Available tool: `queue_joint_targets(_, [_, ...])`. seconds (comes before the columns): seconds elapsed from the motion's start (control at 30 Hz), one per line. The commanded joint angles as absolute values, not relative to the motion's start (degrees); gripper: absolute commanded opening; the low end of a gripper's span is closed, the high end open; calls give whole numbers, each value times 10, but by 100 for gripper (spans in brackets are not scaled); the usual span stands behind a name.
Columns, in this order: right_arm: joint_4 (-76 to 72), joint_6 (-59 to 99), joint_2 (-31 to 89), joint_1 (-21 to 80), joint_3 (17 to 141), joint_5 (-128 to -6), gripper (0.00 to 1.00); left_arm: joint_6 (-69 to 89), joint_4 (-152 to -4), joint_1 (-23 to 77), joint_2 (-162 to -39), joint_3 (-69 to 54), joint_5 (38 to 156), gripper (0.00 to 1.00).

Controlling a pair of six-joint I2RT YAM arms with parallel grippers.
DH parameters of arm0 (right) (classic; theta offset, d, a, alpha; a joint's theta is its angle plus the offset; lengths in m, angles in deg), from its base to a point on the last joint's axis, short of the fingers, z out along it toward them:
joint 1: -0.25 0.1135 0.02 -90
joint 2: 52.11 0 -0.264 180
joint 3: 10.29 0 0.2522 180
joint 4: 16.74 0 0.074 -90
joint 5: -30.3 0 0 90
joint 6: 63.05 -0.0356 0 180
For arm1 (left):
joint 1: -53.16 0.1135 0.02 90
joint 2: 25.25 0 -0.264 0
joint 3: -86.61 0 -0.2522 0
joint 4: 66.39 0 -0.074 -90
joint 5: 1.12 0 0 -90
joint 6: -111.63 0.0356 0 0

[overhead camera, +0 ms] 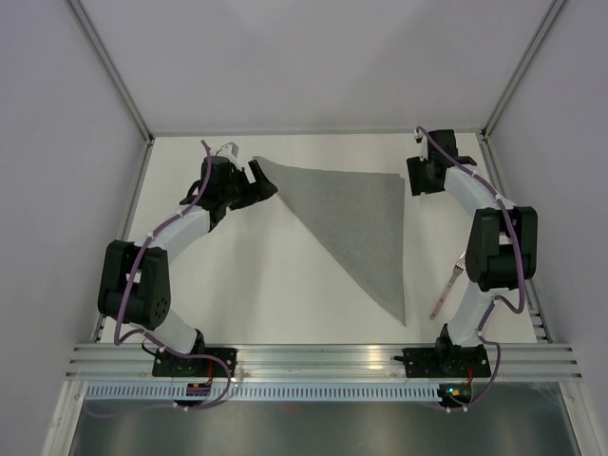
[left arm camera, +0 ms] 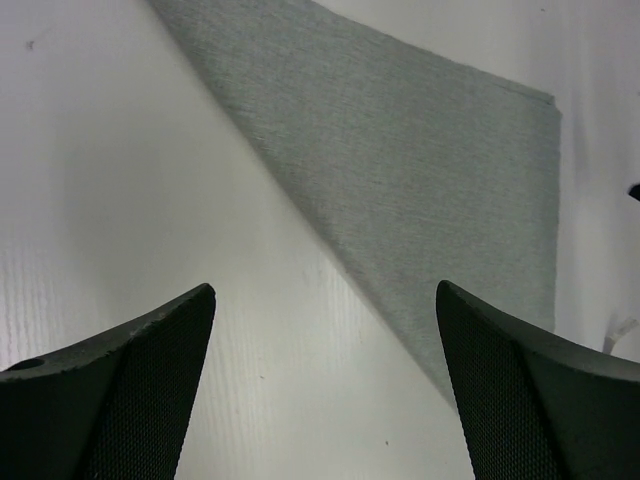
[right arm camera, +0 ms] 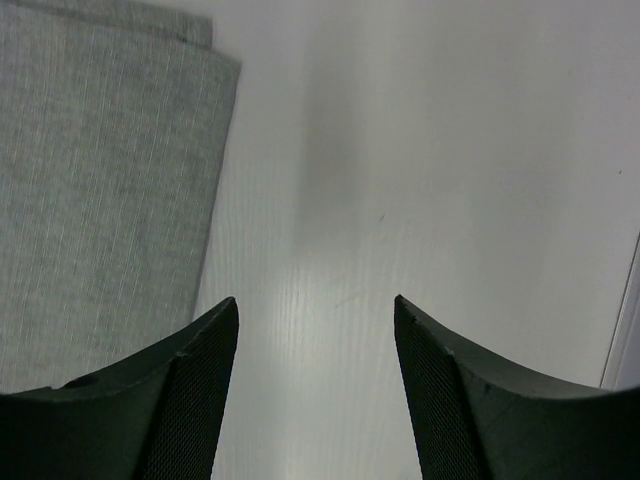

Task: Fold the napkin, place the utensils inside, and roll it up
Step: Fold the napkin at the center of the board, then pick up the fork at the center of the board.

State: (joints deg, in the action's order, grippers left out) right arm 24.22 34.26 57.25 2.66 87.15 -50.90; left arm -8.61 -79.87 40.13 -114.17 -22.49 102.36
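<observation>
The napkin [overhead camera: 356, 223] lay flat on the table [overhead camera: 266, 294], folded into a triangle. One edge ran along the table's far side, one pointed down toward the near edge on the right, and the long fold slanted between them.

The left gripper [overhead camera: 261, 180] sat at the napkin's far-left tip with its fingers spread wide and nothing between them. In the left wrist view, the cloth [left arm camera: 420, 170] fanned out ahead of the gripper [left arm camera: 322, 288], with its tip running under one finger. I could not tell whether that finger touched it.

The right gripper [overhead camera: 418, 179] stood just beside the far-right corner, off the cloth, also spread and empty. In its own view [right arm camera: 313, 300] the napkin [right arm camera: 100, 180] lay to one side, with bare table between the fingers.

The fork [overhead camera: 446, 290] lay near the table's right edge, close beside the right arm and apart from the napkin.
</observation>
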Motion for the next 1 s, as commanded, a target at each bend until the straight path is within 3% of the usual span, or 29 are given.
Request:
queue_joint_targets(0.0, [266,343,490,12,818,-548,69,-98,-755,400,-1171,-180,972,94])
queue_joint_targets(0.53, [308,389,255,-115,646,-616,70,-125,-691,390,-1244,-177,928,86])
queue_joint_targets(0.97, [289,415,244,-151,558,-667,69,-96,-724,380,-1257,-158,868,87])
